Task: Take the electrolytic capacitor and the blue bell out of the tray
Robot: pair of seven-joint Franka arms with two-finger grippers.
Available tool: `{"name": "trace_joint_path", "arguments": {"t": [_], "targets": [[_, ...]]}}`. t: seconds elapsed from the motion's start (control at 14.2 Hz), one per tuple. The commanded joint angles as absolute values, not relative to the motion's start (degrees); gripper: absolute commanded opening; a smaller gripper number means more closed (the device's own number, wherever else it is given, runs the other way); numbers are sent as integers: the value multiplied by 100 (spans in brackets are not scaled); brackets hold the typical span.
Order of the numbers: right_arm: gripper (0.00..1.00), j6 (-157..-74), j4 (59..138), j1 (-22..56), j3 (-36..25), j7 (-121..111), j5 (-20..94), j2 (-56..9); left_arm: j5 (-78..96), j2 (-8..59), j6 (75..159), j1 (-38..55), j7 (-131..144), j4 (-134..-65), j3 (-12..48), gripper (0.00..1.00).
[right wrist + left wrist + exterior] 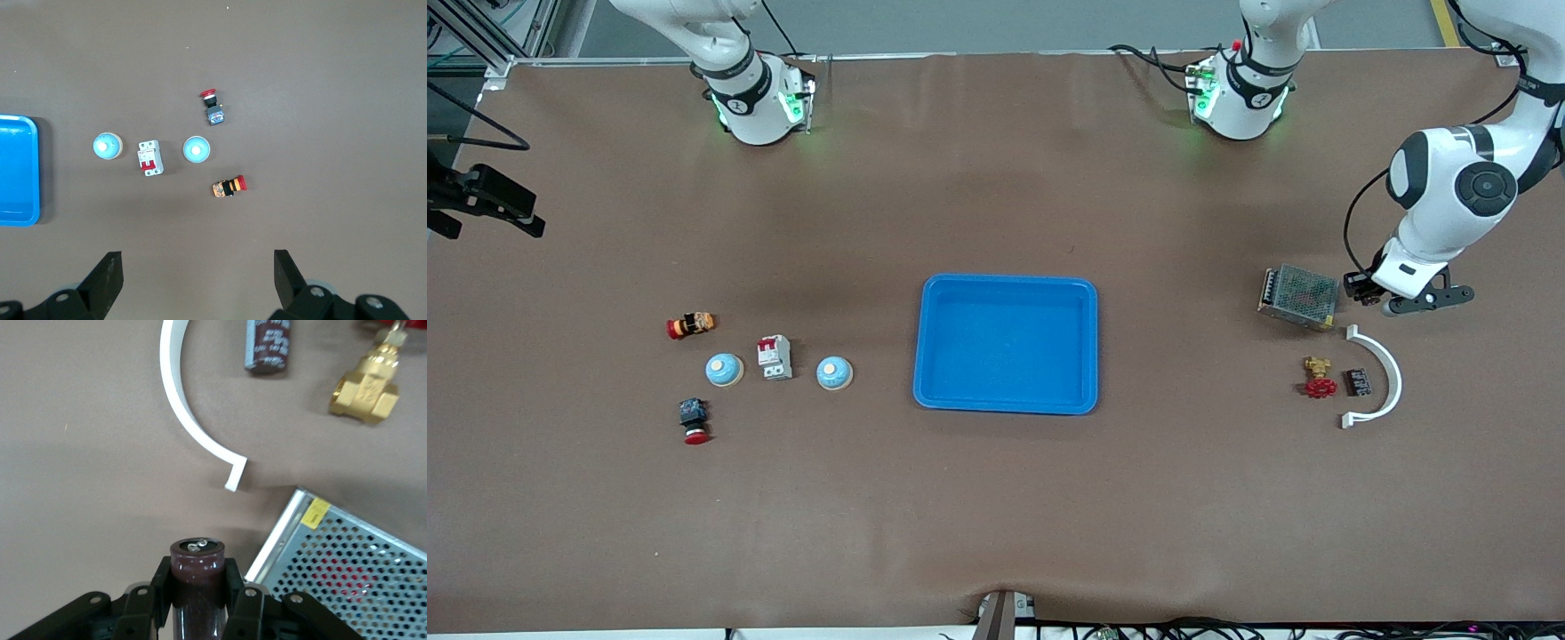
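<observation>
My left hand (197, 600) grips the capacitor (197, 577) over the tabletop (996, 498); next I carry it away. My right hand (198, 283) waits open.

The blue tray (1006, 344) sits mid-table with two bells (724, 370) (834, 373) flanking a breaker (775, 357) toward the right arm's end, and the left gripper (1362, 286) beside a mesh box (1299, 297) near a white arc (1380, 377).
</observation>
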State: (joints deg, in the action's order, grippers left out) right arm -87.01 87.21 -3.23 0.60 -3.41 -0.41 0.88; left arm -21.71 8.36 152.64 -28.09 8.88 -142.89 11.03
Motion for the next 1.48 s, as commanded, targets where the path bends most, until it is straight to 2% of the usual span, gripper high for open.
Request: {"name": "trace_joint_path", "arguments": {"t": [0.0,0.56,0.92,1.13,1.41], "targets": [[100,-8675,8622,-316,70,-334,-26,44,-2347,651,15275,-3172,572,-14449,1151,0],[100,-8675,8622,-316,70,-334,-26,44,-2355,659,15459,-3217,440,-14590,1134,0],[100,-8675,8622,-316,70,-334,-26,44,-2364,896,15969,-4331,-1077,-14555,1143,0],[100,-8675,8622,-316,79,-334,-26,44,-2364,1133,15996,-4789,-1896,-14161,1134,0],[100,-8675,8622,-316,79,-334,-26,44,-2373,1940,15996,-5457,-3030,-13230,1134,0]]}}
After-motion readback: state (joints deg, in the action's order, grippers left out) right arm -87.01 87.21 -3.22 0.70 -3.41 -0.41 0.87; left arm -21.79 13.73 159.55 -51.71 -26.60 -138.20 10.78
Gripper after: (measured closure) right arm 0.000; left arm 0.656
